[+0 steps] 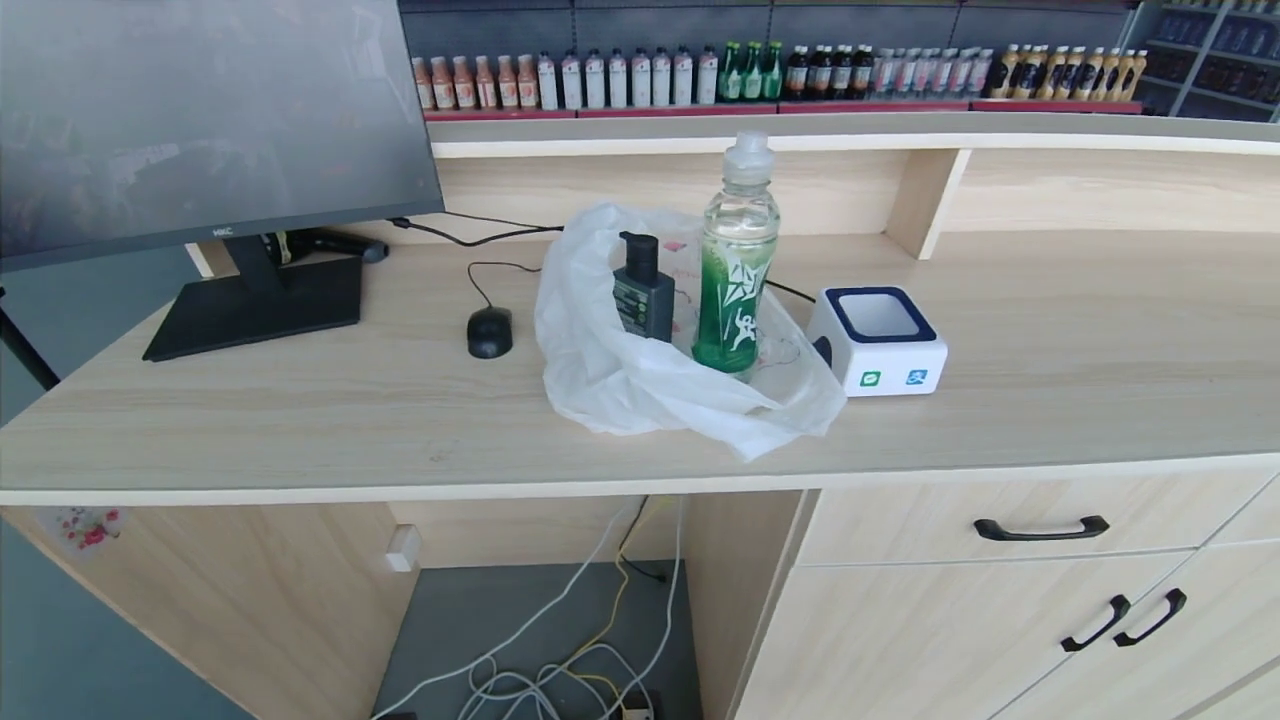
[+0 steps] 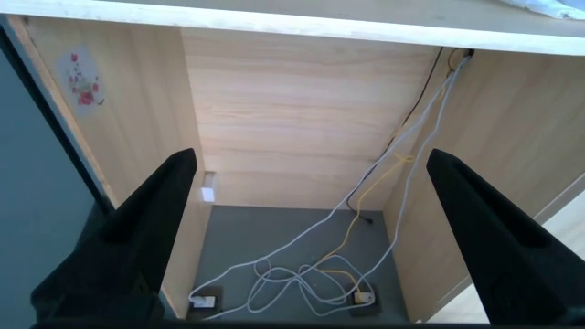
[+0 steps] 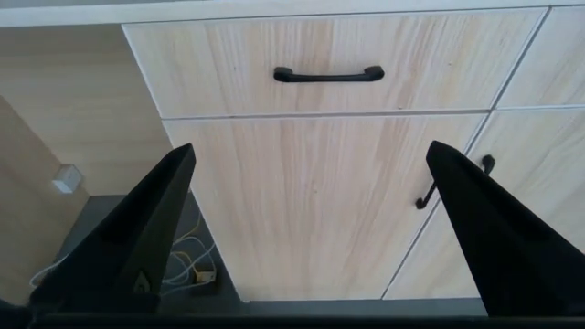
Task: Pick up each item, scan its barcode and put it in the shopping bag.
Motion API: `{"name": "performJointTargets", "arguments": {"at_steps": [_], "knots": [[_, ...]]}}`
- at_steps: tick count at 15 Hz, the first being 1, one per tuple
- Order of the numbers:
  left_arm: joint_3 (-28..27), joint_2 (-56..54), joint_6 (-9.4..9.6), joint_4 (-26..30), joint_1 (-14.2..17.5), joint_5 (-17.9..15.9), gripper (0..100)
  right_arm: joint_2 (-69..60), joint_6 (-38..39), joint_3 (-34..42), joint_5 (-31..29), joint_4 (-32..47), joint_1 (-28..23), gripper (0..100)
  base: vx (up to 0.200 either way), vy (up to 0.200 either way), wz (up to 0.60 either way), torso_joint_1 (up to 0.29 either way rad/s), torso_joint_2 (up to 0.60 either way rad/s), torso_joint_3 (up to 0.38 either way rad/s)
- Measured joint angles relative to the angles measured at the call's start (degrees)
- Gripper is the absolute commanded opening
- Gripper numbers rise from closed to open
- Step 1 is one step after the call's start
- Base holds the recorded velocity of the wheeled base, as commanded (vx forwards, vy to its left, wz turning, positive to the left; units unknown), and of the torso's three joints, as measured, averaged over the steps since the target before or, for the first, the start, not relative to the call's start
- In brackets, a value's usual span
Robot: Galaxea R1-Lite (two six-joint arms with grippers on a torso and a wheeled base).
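Note:
A white plastic shopping bag (image 1: 640,390) lies open on the wooden counter (image 1: 300,420). Inside it stand a tall green-labelled drink bottle (image 1: 738,265) and a small dark pump bottle (image 1: 642,290). Right beside the bag sits the white scanner box (image 1: 877,341) with a dark-rimmed window on top. My left gripper (image 2: 311,233) is open below the counter, facing the leg space with its cables. My right gripper (image 3: 306,228) is open too, held low in front of the drawer front (image 3: 329,73).
A monitor (image 1: 200,120) on its stand fills the counter's left back, with a black mouse (image 1: 489,332) beside the bag. A raised shelf ledge (image 1: 850,140) runs behind. Drawers with black handles (image 1: 1040,528) sit under the counter's right side; cables (image 1: 560,660) lie on the floor.

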Motion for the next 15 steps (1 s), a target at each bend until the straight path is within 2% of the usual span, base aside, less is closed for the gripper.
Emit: {"name": "performJointTargets", "arguments": {"at_steps": [15], "knots": [[0.0,0.0,-0.22,0.0,0.0,0.0,100,0.0,0.1,0.0,0.0,0.1,0.0,100,0.000,-0.200,0.00,0.004,0.00,0.002]]}}
